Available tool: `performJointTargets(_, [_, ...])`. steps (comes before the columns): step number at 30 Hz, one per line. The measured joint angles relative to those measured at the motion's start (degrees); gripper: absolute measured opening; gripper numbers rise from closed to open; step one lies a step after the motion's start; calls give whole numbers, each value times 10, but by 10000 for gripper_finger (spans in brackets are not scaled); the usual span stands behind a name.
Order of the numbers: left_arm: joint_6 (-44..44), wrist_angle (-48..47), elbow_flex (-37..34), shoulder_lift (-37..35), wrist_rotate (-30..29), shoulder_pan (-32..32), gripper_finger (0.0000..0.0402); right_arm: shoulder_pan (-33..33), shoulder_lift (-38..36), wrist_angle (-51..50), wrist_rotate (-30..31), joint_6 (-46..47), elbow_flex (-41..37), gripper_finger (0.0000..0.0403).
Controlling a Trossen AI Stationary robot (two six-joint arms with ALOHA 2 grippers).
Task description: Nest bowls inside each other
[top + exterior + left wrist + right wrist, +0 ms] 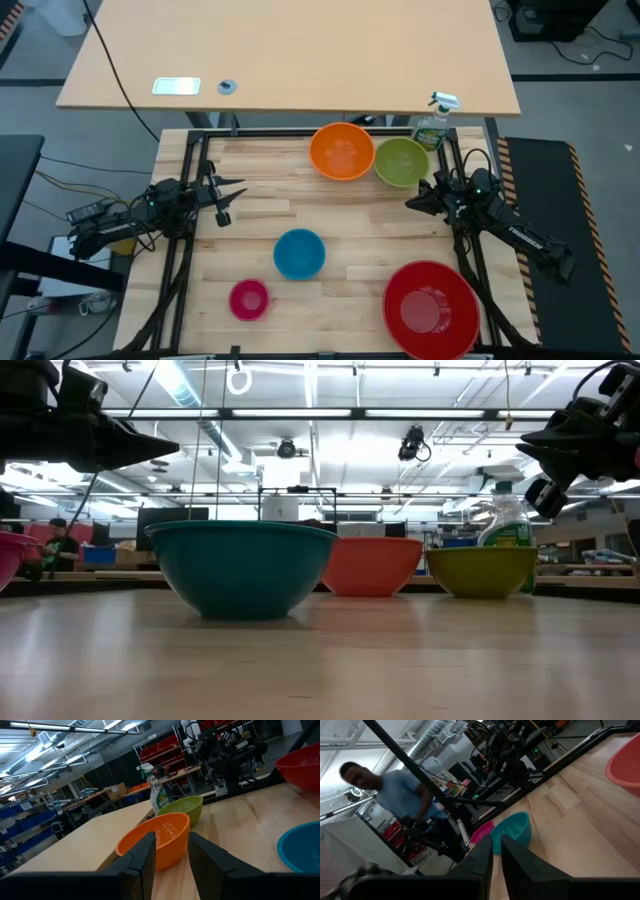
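Observation:
Five bowls stand upright on their bases on the wooden table point(350, 215): orange point(342, 151) and lime green point(401, 161) at the far edge, blue point(299, 253) in the middle, small pink point(249, 299) near left and large red point(430, 309) near right. None sits inside another. My left gripper point(230, 200) hovers open at the table's left edge, pointing level toward the orange bowl point(155, 837). My right gripper point(410, 204) hovers at the right edge beside the green bowl, its fingers point(485, 852) shut to a thin slit, facing the blue bowl point(512, 830) and the pink one point(481, 831).
A green spray bottle point(435, 122) stands at the far right corner behind the green bowl. Black frame rails point(185, 230) run along the table's left and right sides. A person point(395, 790) stands beyond the near edge. Bare wood lies between the bowls.

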Motion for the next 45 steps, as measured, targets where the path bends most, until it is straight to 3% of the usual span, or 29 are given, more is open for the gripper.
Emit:
performJointTargets(30, [9,19,0,0,0,0,117,0,0,0,0,0,0,48])
performJointTargets(38, [-163,188,0,0,-8,-1,117,-1,0,0,0,0,0,48])
performJointTargets(42, [-215,227,0,0,-8,-1,117,-1,0,0,0,0,0,48])
performJointTargets(45, [-254,238,0,0,-7,-1,117,-1,0,9,45,0,0,48])
